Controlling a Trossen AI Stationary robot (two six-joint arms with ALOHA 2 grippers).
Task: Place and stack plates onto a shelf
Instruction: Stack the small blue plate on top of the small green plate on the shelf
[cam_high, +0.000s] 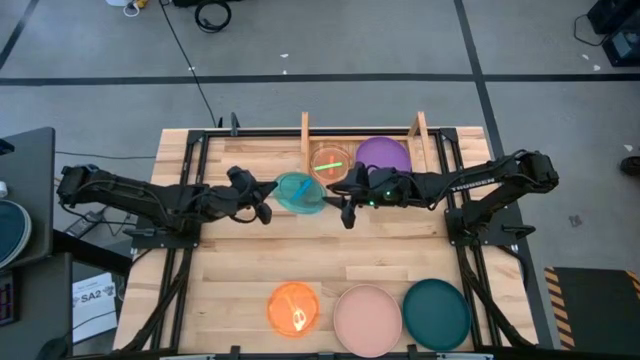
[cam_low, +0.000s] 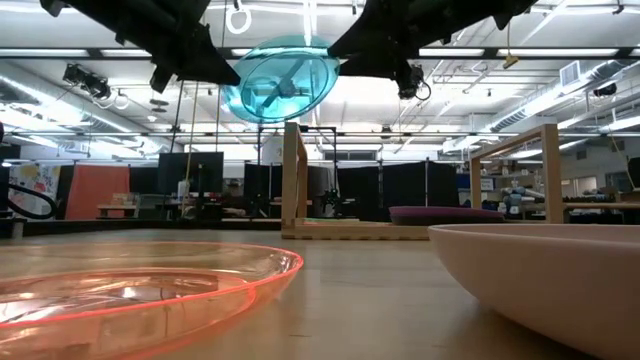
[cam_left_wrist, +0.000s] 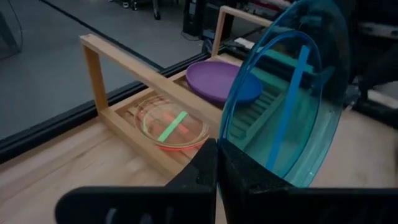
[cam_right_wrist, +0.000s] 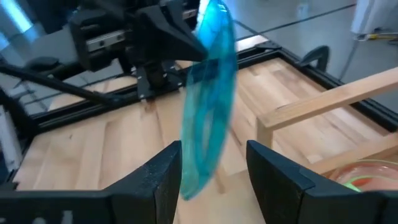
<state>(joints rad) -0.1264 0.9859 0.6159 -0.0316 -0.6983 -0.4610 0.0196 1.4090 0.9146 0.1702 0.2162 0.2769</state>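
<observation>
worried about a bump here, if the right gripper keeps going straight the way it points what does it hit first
The blue plate, held on edge by the left gripper, right ahead of the right gripper's open fingers; depth is unclear.

Shelf (cam_high: 364, 160) at table's (cam_high: 230, 270) far edge, 3 plates (cam_high: 383, 156) in it. 3 plates (cam_high: 367, 318) along near edge. 1 plate (cam_high: 299, 192) held aloft before shelf, between both grippers.

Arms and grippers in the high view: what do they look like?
Both arms are matte black, jointed and slim, with black cables running along them, mounted on black frames. The left gripper and right gripper have dark, blocky, angular fingers. A small green light glows near the right arm's wrist. No markings are legible.
</observation>
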